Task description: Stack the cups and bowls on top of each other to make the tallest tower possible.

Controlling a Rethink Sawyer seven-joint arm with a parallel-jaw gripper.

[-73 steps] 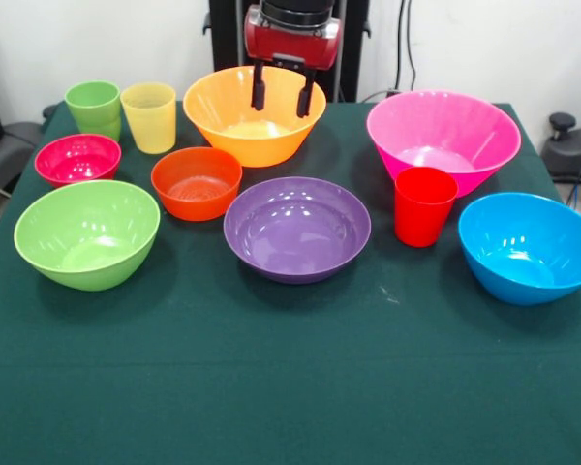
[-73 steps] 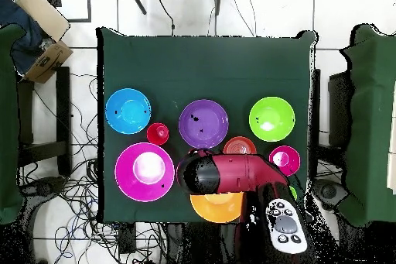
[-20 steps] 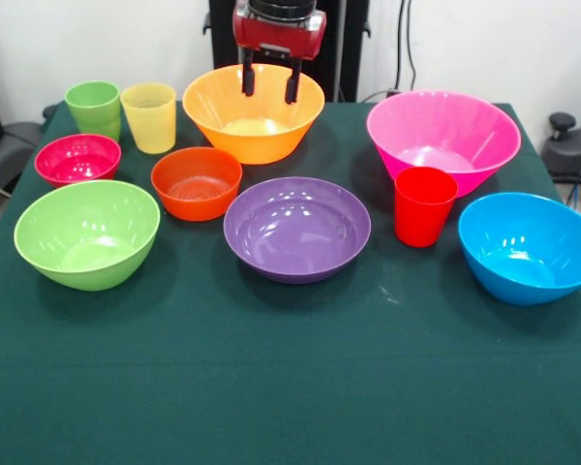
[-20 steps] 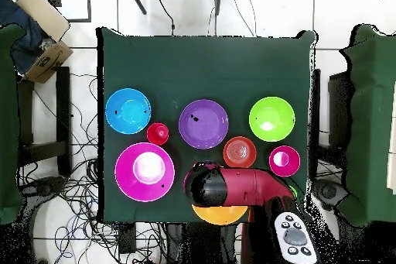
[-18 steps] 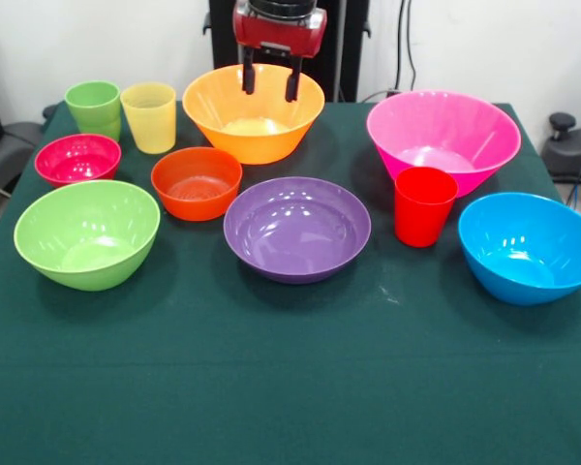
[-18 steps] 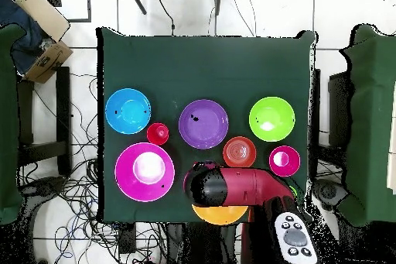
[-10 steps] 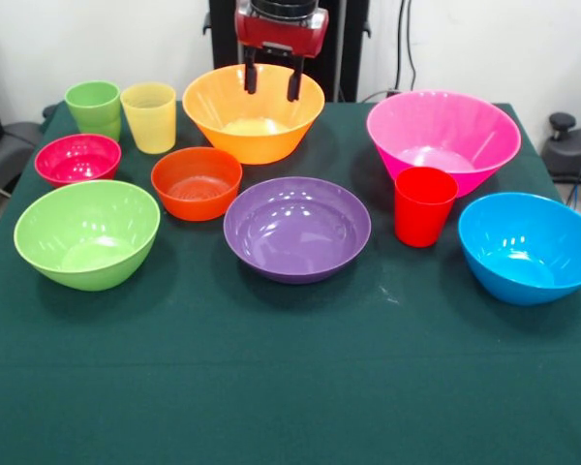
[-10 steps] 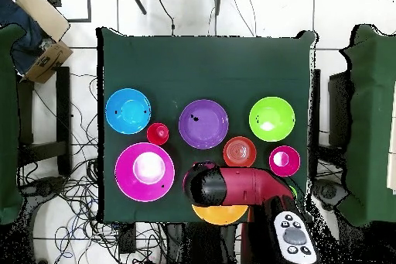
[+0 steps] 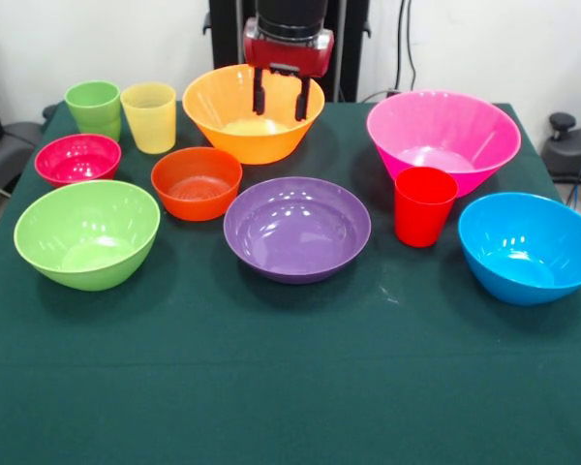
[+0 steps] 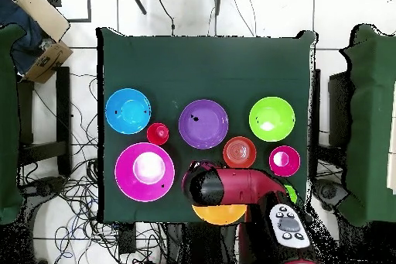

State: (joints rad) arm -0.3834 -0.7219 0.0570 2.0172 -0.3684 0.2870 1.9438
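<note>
From the front, the hand (image 9: 279, 99) hangs over the orange bowl (image 9: 254, 113) at the far side of the bench (image 9: 290, 387), its two fingers (image 9: 259, 94) apart and empty, reaching down past the bowl's far rim toward the inside. Half a second ago it sat a little higher and further left, so it has dropped and shifted right, which reads as settling in for a grip on the bowl's right rim. Nothing is stacked yet: the purple bowl (image 9: 297, 229), pink bowl (image 9: 443, 139), blue bowl (image 9: 529, 246), lime bowl (image 9: 87, 233), small red-orange bowl (image 9: 196, 182), magenta bowl (image 9: 77, 159) and the green (image 9: 94, 108), yellow (image 9: 149, 116) and red (image 9: 424, 205) cups each stand alone (no tower exists so far). From overhead, the arm (image 10: 232, 186) covers most of the orange bowl (image 10: 220, 214); the purple bowl (image 10: 203, 124) lies just beyond, a likely base.
</note>
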